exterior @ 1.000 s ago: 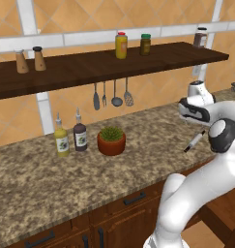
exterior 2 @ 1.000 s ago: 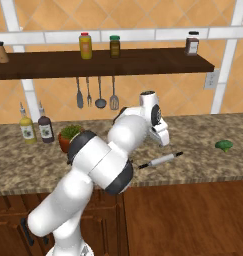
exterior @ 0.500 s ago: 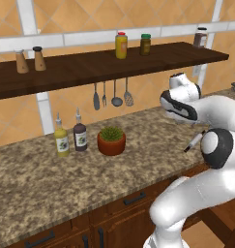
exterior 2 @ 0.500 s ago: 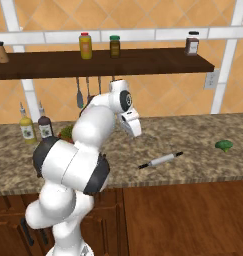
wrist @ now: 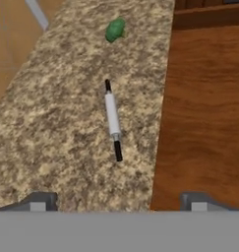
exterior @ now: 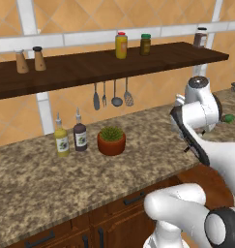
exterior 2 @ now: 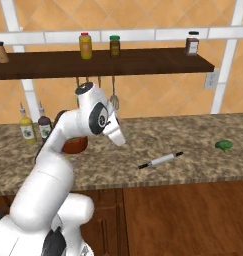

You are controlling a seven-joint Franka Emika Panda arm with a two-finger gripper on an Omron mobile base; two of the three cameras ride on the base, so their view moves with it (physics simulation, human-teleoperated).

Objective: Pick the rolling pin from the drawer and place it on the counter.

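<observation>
Now white rolling pin with dark handles [exterior 2: 161,160] flat on speckled brown-beige granite counter [exterior 2: 193,135]; gripper [wrist: 118,202] spread wide, empty, apart from pin.

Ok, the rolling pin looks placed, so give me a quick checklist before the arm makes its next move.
1. Rolling pin lies flat on the counter: ok.
2. Pin free of the pincer, fingertips spread wide and nothing between them: ok.
3. Pin away from the green vegetable, not touching: ok.
4. Pin close to the counter's front edge, yet fully supported: ok.
5. Arm path past the potted plant and bottles: cannot tell.
6. Drawer shut: cannot tell.
</observation>
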